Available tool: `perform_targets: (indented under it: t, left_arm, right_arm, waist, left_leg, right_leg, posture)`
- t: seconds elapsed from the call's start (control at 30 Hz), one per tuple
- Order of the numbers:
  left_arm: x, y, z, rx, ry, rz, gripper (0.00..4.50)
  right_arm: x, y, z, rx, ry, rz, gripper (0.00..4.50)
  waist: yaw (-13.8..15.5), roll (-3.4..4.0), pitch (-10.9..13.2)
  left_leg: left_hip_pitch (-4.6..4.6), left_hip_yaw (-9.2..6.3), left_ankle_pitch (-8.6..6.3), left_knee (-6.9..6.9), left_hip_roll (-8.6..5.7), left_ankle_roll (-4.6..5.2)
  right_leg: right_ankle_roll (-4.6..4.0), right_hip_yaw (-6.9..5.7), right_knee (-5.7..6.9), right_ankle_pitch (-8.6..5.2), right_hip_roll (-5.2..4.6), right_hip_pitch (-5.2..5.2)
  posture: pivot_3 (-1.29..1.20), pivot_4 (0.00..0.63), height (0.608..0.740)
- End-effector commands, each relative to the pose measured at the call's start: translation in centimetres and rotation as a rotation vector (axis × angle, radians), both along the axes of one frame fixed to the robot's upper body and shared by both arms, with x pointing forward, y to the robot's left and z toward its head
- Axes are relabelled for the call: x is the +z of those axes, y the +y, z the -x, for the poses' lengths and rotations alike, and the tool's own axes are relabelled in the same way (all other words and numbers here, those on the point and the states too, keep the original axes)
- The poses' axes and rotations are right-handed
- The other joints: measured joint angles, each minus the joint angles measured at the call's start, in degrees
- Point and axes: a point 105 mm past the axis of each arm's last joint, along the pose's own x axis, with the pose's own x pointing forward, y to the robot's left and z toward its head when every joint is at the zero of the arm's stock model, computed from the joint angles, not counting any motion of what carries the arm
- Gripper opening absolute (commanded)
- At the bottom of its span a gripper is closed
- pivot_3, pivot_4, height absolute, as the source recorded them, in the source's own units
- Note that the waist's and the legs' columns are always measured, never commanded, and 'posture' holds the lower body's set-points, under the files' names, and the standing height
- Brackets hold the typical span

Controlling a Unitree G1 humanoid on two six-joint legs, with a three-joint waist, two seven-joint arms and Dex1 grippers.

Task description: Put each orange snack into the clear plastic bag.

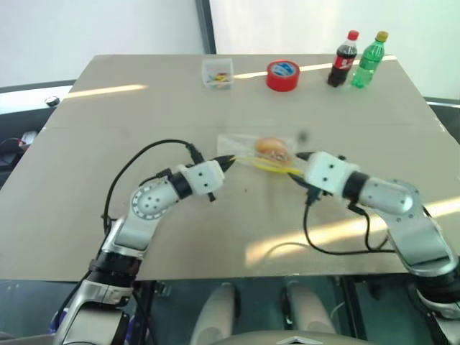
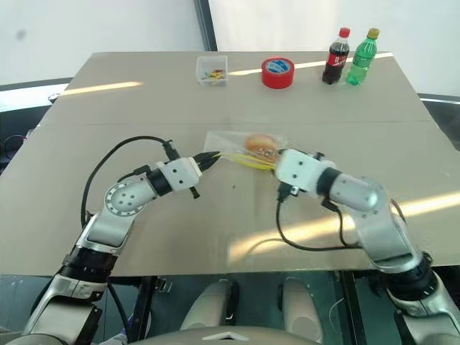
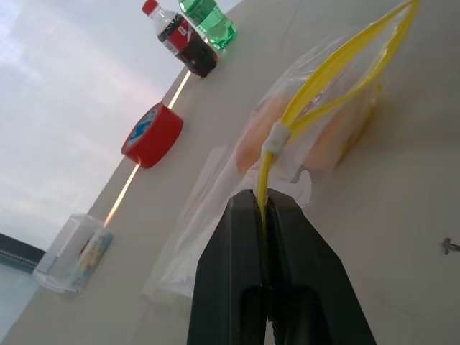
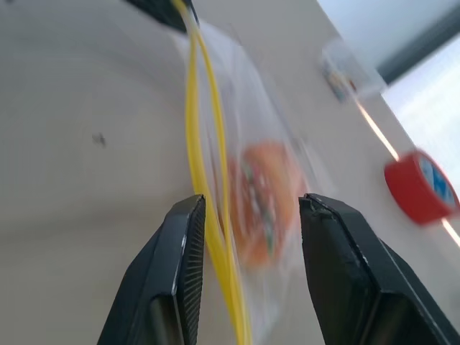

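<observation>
Clear plastic bag [image 2: 244,151] has its mouth edge held up off the table [image 2: 144,100], between the two grippers. Left gripper [image 3: 264,208]: fingers pinched tight on the bag's yellow seal strip [image 3: 316,93], holding that end of the mouth. Burger-like orange snack [image 1: 273,149] sits inside the bag, just past the strip. In the left wrist view more orange shows through the plastic; can't tell whether that's the second snack. Right gripper [image 4: 248,205]: fingers [image 4: 180,266] parted, nothing held, strip and snack lying ahead between them. Looks like the right gripper coming in to grab the strip. To do it well: keep the left pinch firm, bring the right fingers in and close them on the strip, confirm both snacks are in.
</observation>
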Motion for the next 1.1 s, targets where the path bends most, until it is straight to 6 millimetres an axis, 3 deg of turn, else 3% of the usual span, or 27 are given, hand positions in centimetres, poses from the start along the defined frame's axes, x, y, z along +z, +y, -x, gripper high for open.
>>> perform_targets:
  t: [0.03, 0.47, 0.6, 1.1]
  left_arm:
    - [1.2, -0.9, 0.7, -0.038, -0.071, -0.017, 0.00]
    - [1.8, -0.8, 0.8, -0.018, -0.107, -0.032, 0.00]
    - [1.8, -0.8, 0.9, -0.013, -0.107, -0.030, 0.00]
    - [1.9, -0.8, 0.9, -0.003, -0.094, -0.012, 0.00]
  right_arm:
    - [-0.1, 2.3, -0.6, 0.054, -0.066, 0.060, 2.10]
    - [0.1, 5.5, -1.3, 0.187, -0.124, 0.094, 2.10]
    - [0.3, 6.0, -1.4, 0.201, -0.153, 0.095, 0.50]
    - [0.6, 6.0, -2.0, 0.188, -0.189, 0.109, 0.50]
  waist:
    - [0.03, 0.00, 0.00]
    - [-0.04, 0.00, 0.00]
    - [0.00, 0.00, 0.00]
    - [0.00, 0.00, 0.00]
  left_leg:
    - [-0.01, 0.00, 0.01, 0.00, -0.04, -0.01]
    - [-0.06, -0.03, 0.11, 0.03, -0.05, -0.19]
    - [-0.06, -0.02, 0.11, 0.03, -0.05, -0.19]
    - [-0.06, -0.02, 0.11, 0.03, -0.05, -0.18]
  right_leg:
    - [0.00, 0.00, -0.01, 0.00, -0.02, 0.00]
    - [0.00, -0.03, -0.01, 0.00, -0.04, -0.03]
    - [0.00, -0.02, 0.00, 0.00, -0.04, -0.04]
    - [0.00, -0.01, 0.02, 0.00, -0.04, -0.06]
  posture:
    - [0.00, 0.150, 0.740]
    - [0.00, 0.150, 0.740]
    - [0.00, 0.150, 0.740]
    - [0.00, 0.150, 0.740]
